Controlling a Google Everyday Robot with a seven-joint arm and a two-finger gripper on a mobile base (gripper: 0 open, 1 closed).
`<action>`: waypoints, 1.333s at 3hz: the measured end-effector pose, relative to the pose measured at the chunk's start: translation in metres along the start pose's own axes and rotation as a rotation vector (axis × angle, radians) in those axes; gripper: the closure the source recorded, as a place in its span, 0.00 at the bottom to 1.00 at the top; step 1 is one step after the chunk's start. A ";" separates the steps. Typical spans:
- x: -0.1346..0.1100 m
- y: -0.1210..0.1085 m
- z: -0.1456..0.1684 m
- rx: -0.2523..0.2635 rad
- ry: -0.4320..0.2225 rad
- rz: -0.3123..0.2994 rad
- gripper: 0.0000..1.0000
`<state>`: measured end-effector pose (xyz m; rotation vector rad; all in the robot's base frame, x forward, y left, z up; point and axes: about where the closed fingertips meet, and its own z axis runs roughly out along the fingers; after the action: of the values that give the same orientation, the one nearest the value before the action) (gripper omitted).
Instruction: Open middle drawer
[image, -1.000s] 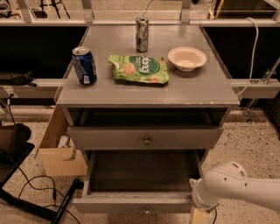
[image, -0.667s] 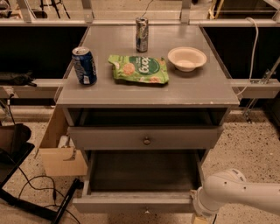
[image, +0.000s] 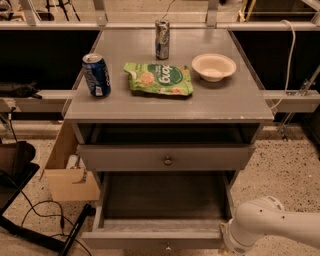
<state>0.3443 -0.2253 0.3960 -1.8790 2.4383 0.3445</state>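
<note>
The middle drawer (image: 160, 239) is pulled far out at the bottom of the view. Its inside is empty and its small round knob (image: 167, 246) sits at the frame's lower edge. Above it is the taller grey drawer front (image: 125, 158) with its own knob, almost shut. The lowest drawer is out of view. My white arm (image: 262, 225) comes in from the bottom right and its end lies by the open drawer's right front corner. The gripper itself is below the frame's edge and does not show.
On the cabinet top (image: 235, 100) stand a blue can (image: 96, 75), a silver can (image: 162, 39), a green snack bag (image: 159, 78) and a white bowl (image: 213, 66). A cardboard box (image: 70, 175) and black cables (image: 35, 220) lie on the floor to the left.
My arm has sunk a little lower at the bottom right. The middle drawer stays pulled out, its front edging slightly nearer the frame's bottom.
</note>
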 end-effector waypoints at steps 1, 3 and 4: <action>-0.001 -0.004 -0.002 0.000 0.000 0.000 0.96; -0.002 -0.012 -0.008 0.000 0.000 0.000 1.00; -0.002 -0.016 -0.009 0.000 0.000 0.000 1.00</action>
<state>0.3616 -0.2289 0.4030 -1.8790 2.4384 0.3446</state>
